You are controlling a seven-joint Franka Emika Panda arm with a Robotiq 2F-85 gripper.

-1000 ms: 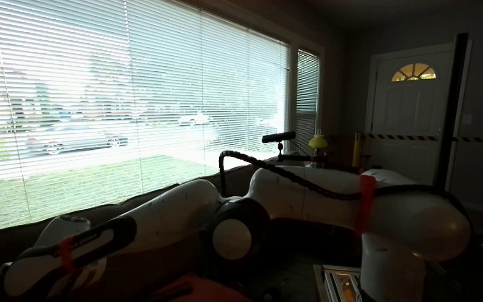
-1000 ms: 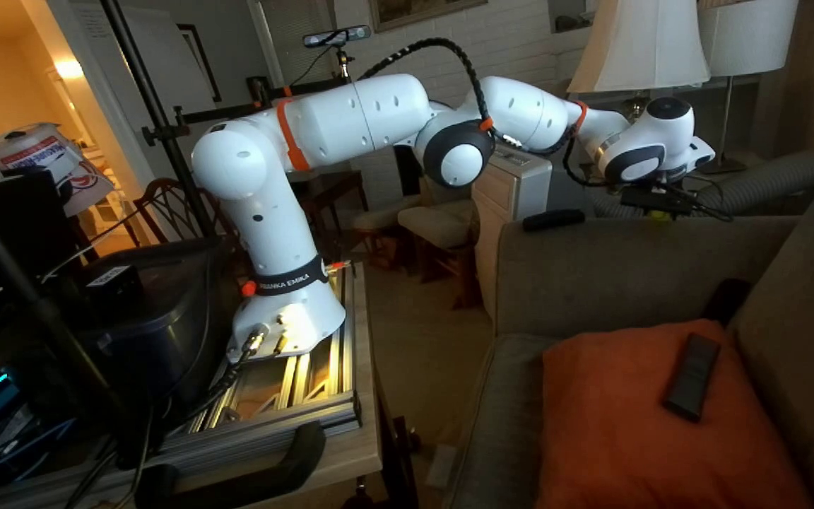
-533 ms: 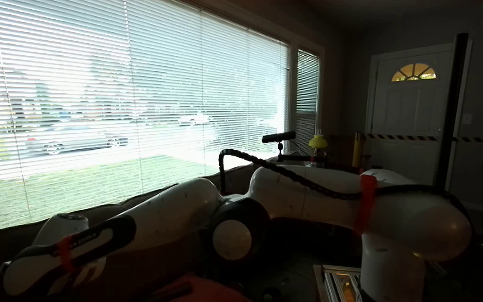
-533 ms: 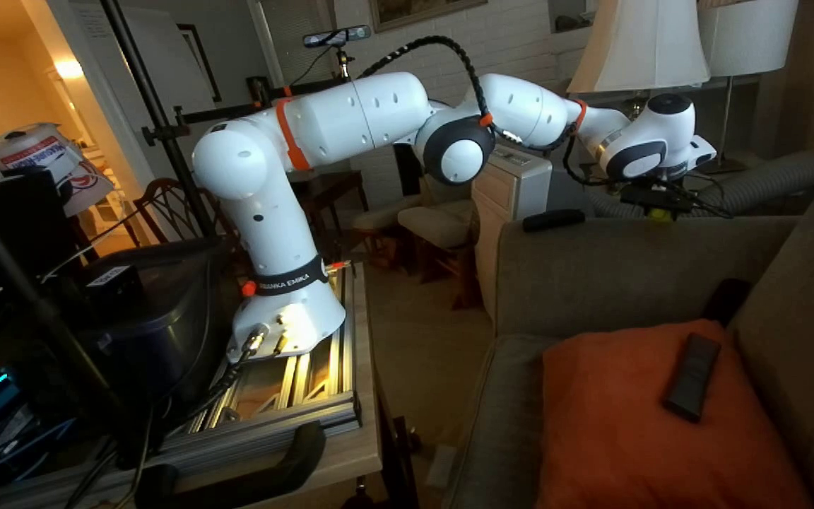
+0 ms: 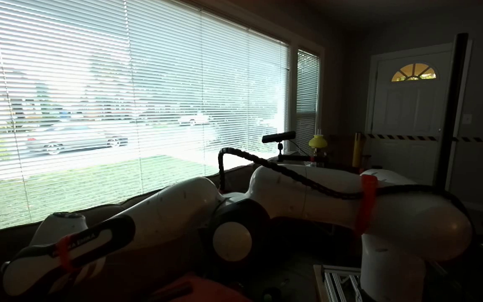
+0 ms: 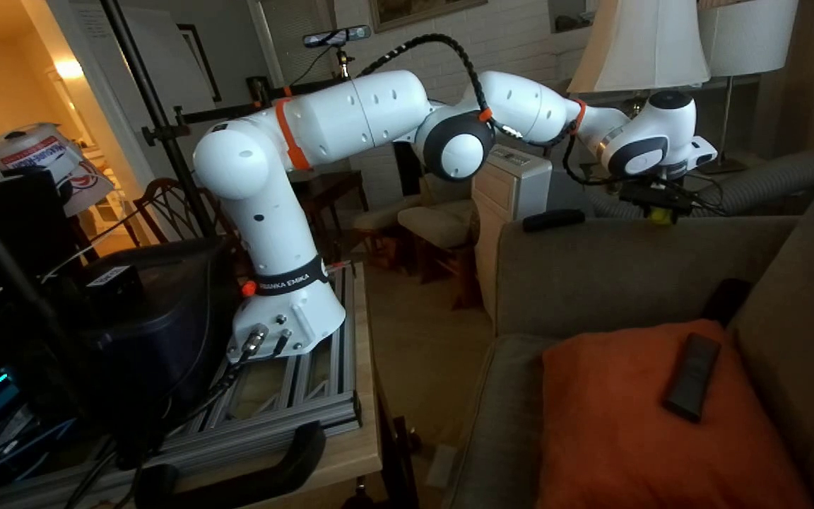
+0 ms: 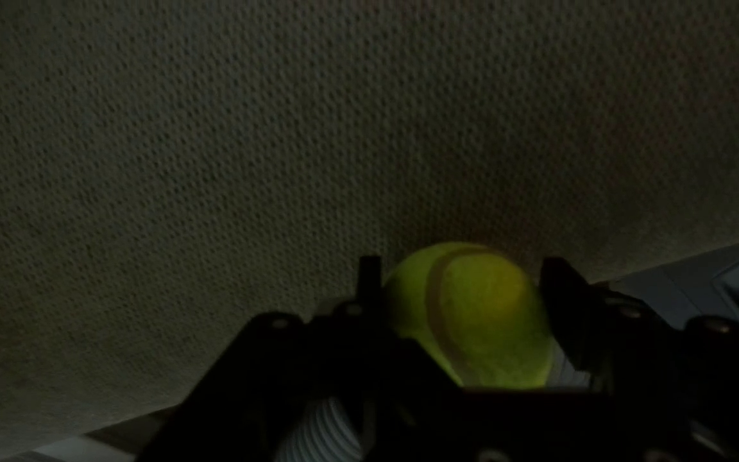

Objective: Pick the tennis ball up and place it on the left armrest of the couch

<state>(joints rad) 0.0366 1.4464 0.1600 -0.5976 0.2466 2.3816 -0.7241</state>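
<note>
the gripper (image 7: 462, 276) has its fingers snug on either side of the tennis ball (image 7: 472, 317), clamped by the look of it, the ball peeping just past the tips! and it's all about straight down from here: the left armrest (image 6: 626, 276) spreads right below the gripper, though touching the ball or just apart, can't tell! off to one side and lower, an orange cushion (image 6: 612, 424) with a dark remote (image 6: 692, 378) on top.

The tennis ball (image 7: 472, 314) is between the fingers (image 7: 563, 301) over the left armrest (image 6: 633, 276), contact unclear. In an exterior view the cushion (image 6: 647, 431) lies before that armrest, the hose (image 6: 781, 184) behind it, the worktop (image 6: 350, 452) to its left.
</note>
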